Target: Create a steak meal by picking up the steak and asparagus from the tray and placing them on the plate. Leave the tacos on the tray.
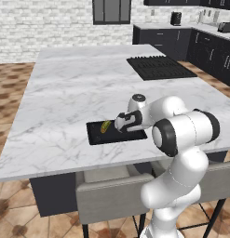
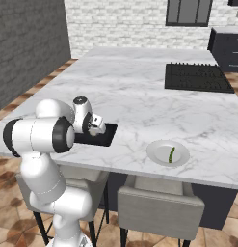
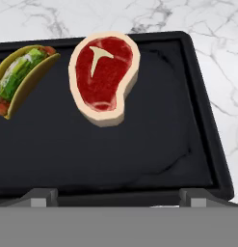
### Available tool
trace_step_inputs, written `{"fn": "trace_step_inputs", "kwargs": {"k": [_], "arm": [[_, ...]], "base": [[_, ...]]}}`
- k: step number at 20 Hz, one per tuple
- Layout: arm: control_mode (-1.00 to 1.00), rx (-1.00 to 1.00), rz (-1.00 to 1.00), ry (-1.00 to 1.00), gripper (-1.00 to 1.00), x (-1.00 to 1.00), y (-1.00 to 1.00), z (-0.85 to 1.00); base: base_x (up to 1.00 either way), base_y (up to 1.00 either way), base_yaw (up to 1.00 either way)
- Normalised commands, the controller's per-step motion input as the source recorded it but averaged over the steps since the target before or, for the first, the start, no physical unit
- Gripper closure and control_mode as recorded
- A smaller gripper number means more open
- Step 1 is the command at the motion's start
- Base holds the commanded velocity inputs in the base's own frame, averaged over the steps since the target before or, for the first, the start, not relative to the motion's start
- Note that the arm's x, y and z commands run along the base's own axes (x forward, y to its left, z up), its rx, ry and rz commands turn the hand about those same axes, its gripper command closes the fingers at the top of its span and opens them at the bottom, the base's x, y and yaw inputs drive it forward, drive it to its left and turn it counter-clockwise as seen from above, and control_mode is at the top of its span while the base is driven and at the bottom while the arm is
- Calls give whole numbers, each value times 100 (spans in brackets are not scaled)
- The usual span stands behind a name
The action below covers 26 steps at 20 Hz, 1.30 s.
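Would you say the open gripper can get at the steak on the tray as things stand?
Probably yes: the gripper hangs open above the tray, and the steak lies uncovered, apart from the taco.

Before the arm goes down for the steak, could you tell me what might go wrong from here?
The steak lies close beside the taco on the tray, so the open end effector could nudge or grab the taco.
The steak sits off-centre in the hand view, so a straight descent might miss it.
The plate already holds the asparagus; dropping the steak could knock it.
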Motion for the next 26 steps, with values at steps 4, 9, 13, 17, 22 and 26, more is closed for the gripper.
{"fn": "trace_step_inputs", "kwargs": {"k": [4,9,13,17,22,26], "arm": [[-100,0,0,0,-100,37,9,-22],[-100,0,0,0,-100,37,7,-18],[-100,0,0,1,-100,37,1,-11],[-100,0,0,2,-100,34,4,-19],[-100,0,0,2,-100,29,7,-20],[-100,0,0,1,-100,19,7,-20]], "base": [[0,0,0],[0,0,0],[0,0,0],[0,0,0],[0,0,0],[0,0,0]]}}
